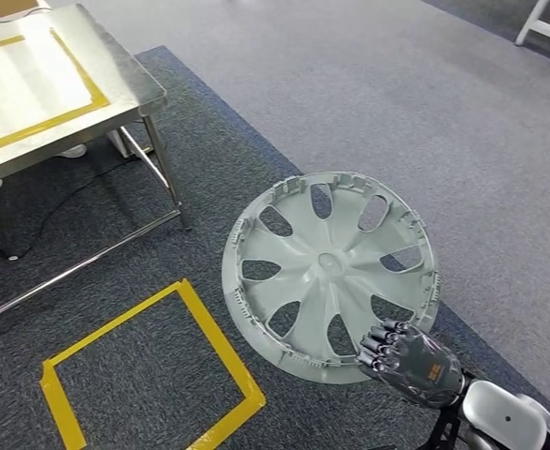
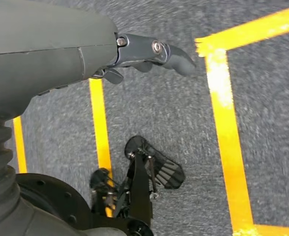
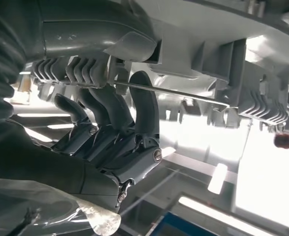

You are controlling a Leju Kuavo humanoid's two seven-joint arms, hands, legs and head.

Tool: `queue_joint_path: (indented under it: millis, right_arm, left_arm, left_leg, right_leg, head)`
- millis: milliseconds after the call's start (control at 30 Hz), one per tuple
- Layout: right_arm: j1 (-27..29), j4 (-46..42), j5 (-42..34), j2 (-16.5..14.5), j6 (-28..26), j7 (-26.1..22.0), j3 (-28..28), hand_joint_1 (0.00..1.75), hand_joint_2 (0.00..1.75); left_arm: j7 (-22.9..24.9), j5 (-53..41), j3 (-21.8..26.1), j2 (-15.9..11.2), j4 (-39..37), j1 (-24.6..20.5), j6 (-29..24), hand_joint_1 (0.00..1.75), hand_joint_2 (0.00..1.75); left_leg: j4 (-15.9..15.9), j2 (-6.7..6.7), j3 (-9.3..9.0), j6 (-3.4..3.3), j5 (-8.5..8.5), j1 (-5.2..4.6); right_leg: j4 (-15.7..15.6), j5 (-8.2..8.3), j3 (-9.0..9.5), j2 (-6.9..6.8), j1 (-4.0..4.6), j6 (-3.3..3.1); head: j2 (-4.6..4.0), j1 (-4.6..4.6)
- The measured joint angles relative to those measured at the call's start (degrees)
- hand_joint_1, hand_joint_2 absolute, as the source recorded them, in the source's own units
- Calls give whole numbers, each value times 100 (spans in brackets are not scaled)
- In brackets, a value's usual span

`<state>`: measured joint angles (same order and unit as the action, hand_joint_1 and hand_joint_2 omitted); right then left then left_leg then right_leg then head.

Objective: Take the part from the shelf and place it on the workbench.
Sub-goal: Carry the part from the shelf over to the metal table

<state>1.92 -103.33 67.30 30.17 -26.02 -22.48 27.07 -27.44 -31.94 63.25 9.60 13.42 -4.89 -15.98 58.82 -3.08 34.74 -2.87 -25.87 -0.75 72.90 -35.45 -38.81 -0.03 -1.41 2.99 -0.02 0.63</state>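
The part is a pale grey hubcap (image 1: 328,267) with several spoke openings, held up above the carpet and tilted, its inner side facing me. My right hand (image 1: 406,361) grips its near rim from the lower right. In the right wrist view the dark fingers (image 3: 109,113) curl around the ribbed rim of the hubcap (image 3: 224,64). The steel workbench (image 1: 38,84), marked with yellow tape, stands at the far left, well apart from the hubcap. My left hand (image 2: 154,49) hangs over the floor with its fingers stretched out and nothing in them.
A yellow tape square (image 1: 208,323) is marked on the dark carpet between me and the workbench. A black cable (image 1: 66,202) lies under the bench by its steel legs (image 1: 162,164). A white frame leg (image 1: 541,23) stands at the far right. Yellow floor lines (image 2: 224,108) run below my left hand.
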Motion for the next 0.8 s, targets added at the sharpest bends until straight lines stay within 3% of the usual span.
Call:
queue_joint_path:
  millis: [67, 100, 167, 233, 267, 367, 400, 500, 533, 567, 633, 667, 700, 733, 800]
  right_arm:
    - [-85, 55, -12, -14, -1, 0, 61, 175, 175]
    - [-122, 82, -18, -23, -2, 0, 89, 175, 175]
    - [-213, 142, -33, -53, -4, -7, 148, 175, 175]
    - [-359, 206, -67, -120, -6, -20, 213, 175, 175]
    - [-443, 238, -89, -165, -6, -26, 245, 175, 175]
    - [-616, 317, -139, -258, -7, -36, 313, 175, 175]
    - [-633, 327, -145, -265, -8, -36, 320, 175, 175]
    - [-645, 336, -147, -276, -8, -36, 326, 175, 175]
    - [-661, 348, -149, -291, -8, -36, 335, 175, 175]
    - [-701, 386, -154, -326, -8, -39, 356, 175, 175]
    - [-847, 506, -162, -446, -8, -51, 433, 175, 175]
    - [-925, 567, -168, -504, -9, -58, 471, 175, 175]
    - [-987, 609, -171, -545, -9, -65, 500, 175, 175]
    - [-1030, 633, -176, -566, -9, -72, 520, 175, 175]
    - [-1126, 678, -190, -606, -5, -84, 568, 175, 175]
  left_arm:
    - [27, -21, 3, 2, 0, 7, -15, 0, 175]
    - [37, -26, 4, 1, 0, 3, -26, 0, 175]
    - [51, -29, 8, -4, 0, 8, -49, 0, 175]
    - [51, -25, 16, -15, 1, 36, -71, 0, 175]
    - [45, -16, 21, -21, 1, 48, -76, 0, 175]
    - [21, 7, 28, -33, 0, 37, -63, 0, 175]
    - [18, 8, 29, -33, 0, 33, -58, 0, 175]
    - [17, 7, 29, -35, 0, 29, -54, 0, 175]
    - [15, 7, 29, -36, 0, 25, -50, 0, 175]
    - [13, 4, 29, -37, 0, 21, -46, 0, 175]
    - [8, -10, 29, -50, 0, 27, -30, 0, 175]
    - [7, -18, 29, -57, 0, 27, -18, 0, 175]
    - [8, -25, 29, -64, 0, 21, -3, 0, 175]
    - [9, -31, 29, -68, 0, 12, 8, 0, 175]
    - [11, -41, 29, -72, 1, 13, 20, 0, 175]
  left_leg:
    - [18, -160, -23, 30, -22, 9]
    - [44, -238, -13, 54, -34, 9]
    - [68, -368, 38, 115, -28, 22]
    - [63, -465, 73, 178, -7, 43]
    - [90, -412, 87, 211, -27, 38]
    - [441, 7, 244, 297, -235, 17]
    - [526, 72, 284, 308, -281, 20]
    - [610, 101, 327, 313, -320, 23]
    - [727, 132, 385, 319, -372, 29]
    - [1038, 172, 542, 332, -476, 43]
    - [884, 376, 487, 321, -240, 55]
    - [654, 516, 388, 301, -96, 31]
    - [228, 634, 195, 265, 100, 1]
    - [103, 700, 150, 234, 95, -30]
    - [66, 609, 155, 179, 73, -42]
  right_leg:
    - [-715, 467, 242, 150, -24, -9]
    - [-1053, 604, 385, 267, -41, -21]
    - [-1321, 639, 521, 415, -47, -62]
    - [-1354, 653, 552, 326, -41, -126]
    - [-1373, 661, 572, 270, -46, -157]
    - [-1419, 658, 637, 96, -49, -234]
    - [-1420, 653, 643, 69, -45, -246]
    - [-1420, 651, 645, 53, -41, -250]
    - [-1419, 646, 648, 32, -37, -256]
    - [-1419, 633, 661, -36, -31, -266]
    - [-1421, 563, 747, -299, -18, -263]
    - [-1418, 522, 788, -437, 0, -244]
    - [-1420, 490, 820, -542, 17, -215]
    - [-1425, 472, 830, -602, 34, -184]
    - [-1454, 446, 862, -728, 50, -122]
  head:
    - [0, -1]
    - [0, -2]
    - [0, -3]
    - [0, -2]
    - [0, -7]
    - [0, -61]
    - [0, -75]
    - [0, -72]
    - [0, -70]
    - [0, -69]
    - [0, -70]
    - [0, -75]
    - [0, -77]
    - [0, -75]
    - [0, -73]
